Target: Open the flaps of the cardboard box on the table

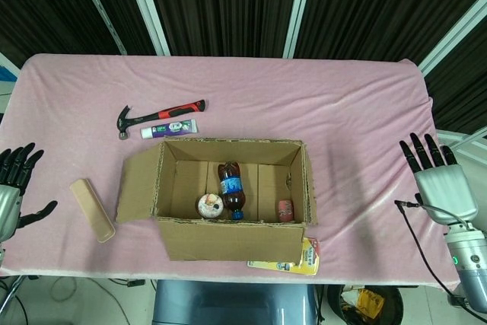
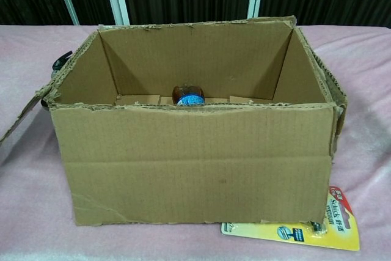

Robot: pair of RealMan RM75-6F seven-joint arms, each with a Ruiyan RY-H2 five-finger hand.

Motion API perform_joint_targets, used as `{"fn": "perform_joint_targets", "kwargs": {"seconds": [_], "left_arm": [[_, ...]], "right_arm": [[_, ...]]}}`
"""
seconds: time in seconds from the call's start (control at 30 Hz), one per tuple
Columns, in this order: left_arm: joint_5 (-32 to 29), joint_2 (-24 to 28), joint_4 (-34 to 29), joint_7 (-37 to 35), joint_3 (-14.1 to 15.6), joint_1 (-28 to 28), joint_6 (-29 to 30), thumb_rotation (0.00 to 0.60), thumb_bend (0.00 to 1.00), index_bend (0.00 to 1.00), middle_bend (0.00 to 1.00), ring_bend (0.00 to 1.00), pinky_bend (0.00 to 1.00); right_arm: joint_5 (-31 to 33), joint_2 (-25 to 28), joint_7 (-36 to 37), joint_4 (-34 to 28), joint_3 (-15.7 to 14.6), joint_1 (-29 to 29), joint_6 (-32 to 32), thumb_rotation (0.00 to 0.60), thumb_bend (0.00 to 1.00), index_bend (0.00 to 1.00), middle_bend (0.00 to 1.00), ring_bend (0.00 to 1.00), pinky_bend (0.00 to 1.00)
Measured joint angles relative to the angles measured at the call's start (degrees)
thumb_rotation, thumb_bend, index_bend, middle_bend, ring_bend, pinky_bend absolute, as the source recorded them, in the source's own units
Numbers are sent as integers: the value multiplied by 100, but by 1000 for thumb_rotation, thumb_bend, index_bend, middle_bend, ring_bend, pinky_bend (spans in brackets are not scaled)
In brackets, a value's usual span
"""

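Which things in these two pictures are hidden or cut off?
- Brown plastic bottle: chest view, the brown cardboard box's front wall hides all but its top.
- Yellow printed card pack: head view, box covers part.
- Left hand: head view, cut by left edge.

Left hand [image 1: 11, 192] at far left edge of head view, partly cut off; dark fingers [image 1: 23, 159] spread, pointing up, thumb sticking out to the right, holding nothing. Right hand [image 1: 441, 184] at far right, silver back facing camera, dark fingers [image 1: 423, 151] spread and pointing up, holding nothing. Right wrist and forearm run down toward lower right corner, thin cable alongside. Neither hand appears in chest view.
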Motion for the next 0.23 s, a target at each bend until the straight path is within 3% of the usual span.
{"fn": "perform_joint_targets", "kwargs": {"seconds": [0.23], "left_arm": [[-69, -70, -63, 501, 6, 1, -88, 600, 97, 0, 0, 0, 0]], "right_arm": [[-352, -727, 2160, 78, -193, -744, 600, 600, 218, 0, 0, 0, 220]]}}
